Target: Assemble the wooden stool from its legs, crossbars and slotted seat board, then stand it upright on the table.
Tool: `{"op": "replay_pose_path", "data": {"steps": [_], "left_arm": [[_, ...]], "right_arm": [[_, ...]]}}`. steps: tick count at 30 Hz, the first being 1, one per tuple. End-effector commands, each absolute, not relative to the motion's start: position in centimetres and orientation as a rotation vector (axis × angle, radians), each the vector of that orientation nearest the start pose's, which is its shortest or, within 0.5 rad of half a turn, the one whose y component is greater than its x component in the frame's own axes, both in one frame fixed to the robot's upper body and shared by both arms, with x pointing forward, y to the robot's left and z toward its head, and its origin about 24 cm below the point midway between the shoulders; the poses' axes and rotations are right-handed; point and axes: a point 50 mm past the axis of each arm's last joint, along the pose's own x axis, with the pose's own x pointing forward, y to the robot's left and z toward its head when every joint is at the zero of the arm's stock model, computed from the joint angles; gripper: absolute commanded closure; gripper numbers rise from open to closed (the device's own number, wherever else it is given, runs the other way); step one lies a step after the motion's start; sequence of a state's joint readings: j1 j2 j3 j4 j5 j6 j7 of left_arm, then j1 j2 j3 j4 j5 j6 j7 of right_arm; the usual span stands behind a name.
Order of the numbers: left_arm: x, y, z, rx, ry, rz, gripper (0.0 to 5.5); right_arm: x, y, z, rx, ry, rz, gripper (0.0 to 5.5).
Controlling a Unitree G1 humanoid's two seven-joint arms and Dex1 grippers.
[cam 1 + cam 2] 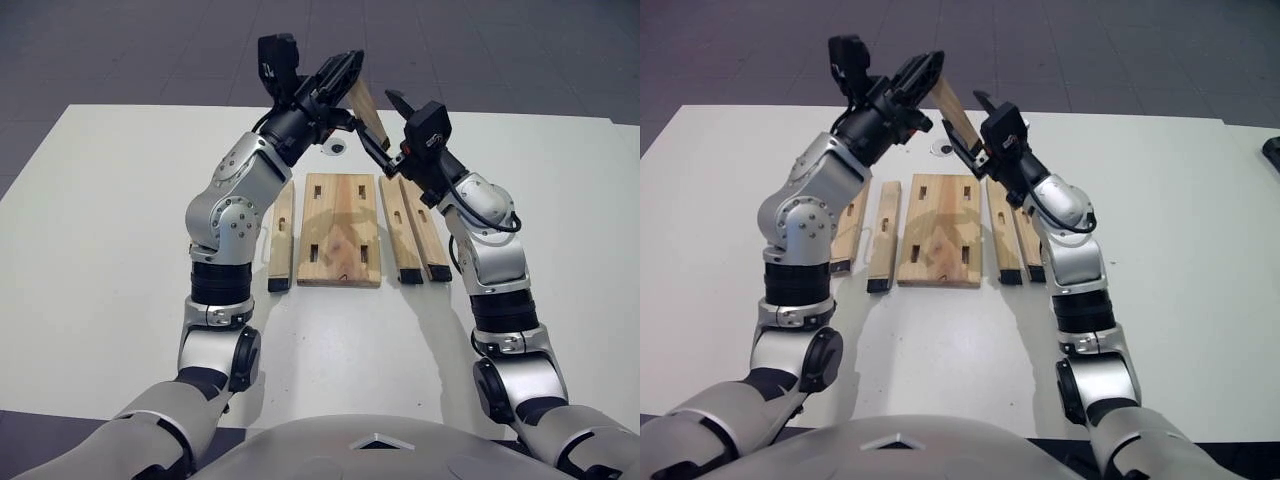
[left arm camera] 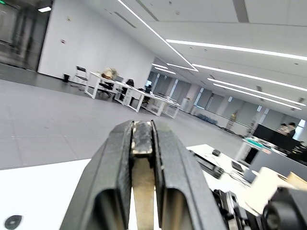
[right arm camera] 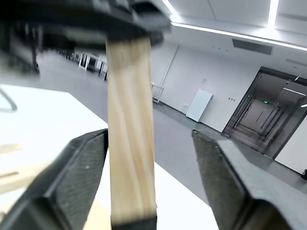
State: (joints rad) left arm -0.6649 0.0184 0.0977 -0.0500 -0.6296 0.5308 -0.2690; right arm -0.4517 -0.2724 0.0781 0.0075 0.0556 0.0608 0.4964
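The left end effector [image 1: 345, 72] is raised above the far part of the white rectangular tabletop [image 1: 120, 250]. It is clamped tight on the upper end of a short, light wooden crossbar with a black tip. In the left wrist view the two dark fingers [image 2: 112, 172] press on either side of the narrow edge of the wood.

The crossbar hangs in the air at a slant, with its lower end angled towards the robot's right. The right end effector [image 1: 383, 122] is also raised, and it meets the lower part of the crossbar with its jaws spread wide. In the right wrist view the crossbar stands between the two grey ribbed fingers [image 3: 81, 167]. It sits close against one of them, with a clear gap to the other, so that end effector has not closed on anything.

Below the arms, the pale rectangular wooden seat board [image 1: 340, 232] with four slots lies flat in the middle of the tabletop. Just to its left lies a slotted wooden bar with a black end [image 1: 282, 238], and another bar [image 1: 847, 232] lies farther left, partly hidden behind the left arm. Two black-tipped wooden bars [image 1: 400, 228] lie side by side just to the right of the board. A small round disc [image 1: 337, 147] rests on the tabletop beyond the far edge of the board.
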Motion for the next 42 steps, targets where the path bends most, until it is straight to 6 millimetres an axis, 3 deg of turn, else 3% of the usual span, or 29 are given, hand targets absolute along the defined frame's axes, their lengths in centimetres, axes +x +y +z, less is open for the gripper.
{"op": "replay_pose_path", "data": {"steps": [1, 4, 7, 10, 14, 17, 25, 42], "left_arm": [[32.9, 14.1, 25.1, -0.401, -0.420, -0.521, 5.07], [31.4, 19.0, 28.2, -0.365, -0.586, -0.360, 5.07], [30.7, 21.4, 26.0, -0.237, -0.515, -0.177, 5.07], [29.6, 21.1, 20.8, -0.172, -0.322, -0.145, 5.07], [28.6, 20.4, 15.5, -0.196, -0.174, -0.070, 5.07], [28.6, 20.3, 13.1, -0.221, -0.136, -0.010, 5.07], [28.7, 19.2, 11.4, -0.250, -0.103, 0.001, 5.07], [28.6, 19.4, 9.7, -0.227, -0.071, 0.043, 5.07]], "right_arm": [[29.3, -15.4, 14.0, -0.319, -0.218, 0.665, 1.55], [29.0, -17.4, 15.2, -0.185, -0.253, 0.567, 1.14], [30.1, -19.5, 16.6, -0.059, -0.312, 0.291, 0.72], [30.7, -20.2, 17.0, -0.028, -0.348, 0.118, 0.22], [31.3, -21.4, 17.2, 0.016, -0.370, -0.088, 0.10], [31.5, -21.7, 17.4, 0.033, -0.377, -0.145, 0.10], [31.4, -21.6, 17.1, 0.062, -0.366, -0.168, 0.10], [31.6, -21.2, 17.1, 0.056, -0.361, -0.141, 0.10]]}}
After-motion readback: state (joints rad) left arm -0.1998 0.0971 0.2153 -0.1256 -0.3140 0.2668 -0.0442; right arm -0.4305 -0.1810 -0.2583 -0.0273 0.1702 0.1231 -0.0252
